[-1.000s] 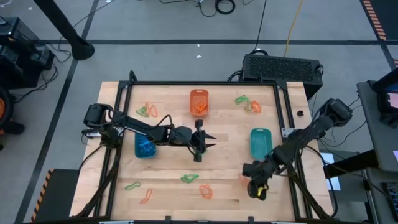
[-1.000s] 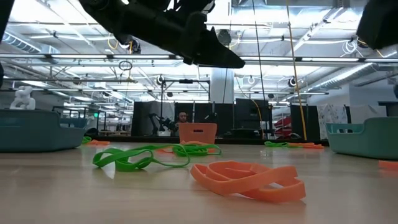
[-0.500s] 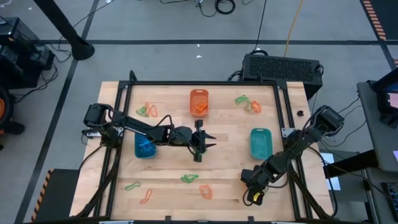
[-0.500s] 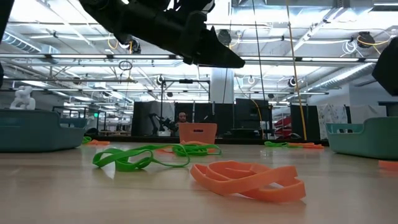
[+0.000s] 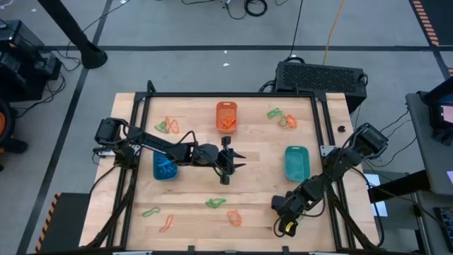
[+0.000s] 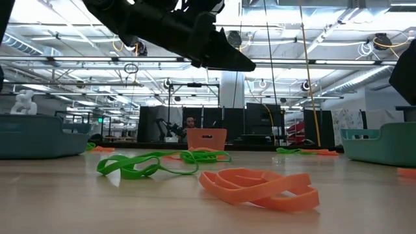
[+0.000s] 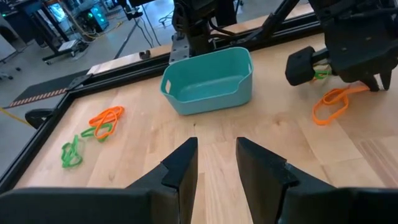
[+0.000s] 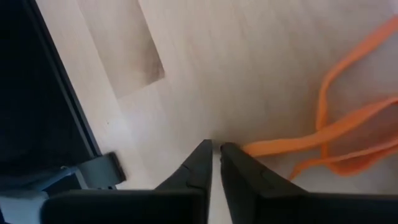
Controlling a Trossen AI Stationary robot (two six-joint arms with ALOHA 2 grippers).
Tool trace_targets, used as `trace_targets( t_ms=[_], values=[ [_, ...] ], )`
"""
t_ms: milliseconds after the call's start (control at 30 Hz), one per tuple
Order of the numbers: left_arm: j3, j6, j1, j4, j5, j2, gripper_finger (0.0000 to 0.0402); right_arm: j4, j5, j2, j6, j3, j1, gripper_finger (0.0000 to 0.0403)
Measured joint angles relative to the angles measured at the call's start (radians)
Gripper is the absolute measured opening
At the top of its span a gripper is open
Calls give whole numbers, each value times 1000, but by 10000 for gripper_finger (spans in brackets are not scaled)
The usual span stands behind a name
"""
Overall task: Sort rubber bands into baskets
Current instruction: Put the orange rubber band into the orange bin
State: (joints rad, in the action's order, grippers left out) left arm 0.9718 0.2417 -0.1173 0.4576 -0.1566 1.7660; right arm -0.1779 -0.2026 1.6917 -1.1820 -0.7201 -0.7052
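Note:
Three baskets stand on the table: orange (image 5: 226,117) at the far middle, blue (image 5: 165,168) at the left, teal (image 5: 296,162) at the right. Rubber bands lie scattered, among them a green one (image 6: 136,164) and an orange one (image 6: 260,187) near the front edge. My right gripper (image 8: 214,149) points steeply down at the near right of the table (image 5: 277,205), shut, its tips at one end of an orange rubber band (image 8: 336,137). My left gripper (image 7: 214,149) hangs open above the table's middle (image 5: 230,159), holding nothing. My right gripper comes from above, slanting down, with its shut fingertips at the wood. The end of the orange band (image 8: 252,148) lies flat on the table right beside the outer side of one finger (image 8: 233,158), not between the two. Whether the finger touches the band I cannot tell.
More green and orange bands lie at the far left (image 5: 166,126), far right (image 5: 282,117) and near left (image 5: 157,217). The orange basket holds orange bands, the blue one blue bands. A black frame rail (image 5: 322,127) borders the table, close to the right arm.
My right gripper has sunk toward the table and shifted toward the near edge and a little to the left, coming down over the orange band at the near right. The left arm and all the bands stay where they were.

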Motion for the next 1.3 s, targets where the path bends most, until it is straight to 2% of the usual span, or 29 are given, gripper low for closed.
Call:
trace_targets(
  t_ms=[100,300,500,667,833,1000,1300],
  values=[
    [0,0,0,-1,0,0,118,-10,7,-17,30,2,6,5],
    [0,0,0,-4,0,0,118,-102,48,-92,112,-30,38,1],
    [0,-1,0,-4,0,0,118,-259,35,-153,153,-83,58,0],
    [0,0,0,-11,0,0,118,-254,31,-155,121,-88,44,0],
    [0,0,0,-31,0,0,118,-252,82,-145,70,-88,8,3],
    [0,0,0,-33,0,0,118,-246,78,-116,49,-88,-4,35],
    [0,0,0,-33,0,0,118,-236,61,-39,57,-94,-3,119]
  ],
)
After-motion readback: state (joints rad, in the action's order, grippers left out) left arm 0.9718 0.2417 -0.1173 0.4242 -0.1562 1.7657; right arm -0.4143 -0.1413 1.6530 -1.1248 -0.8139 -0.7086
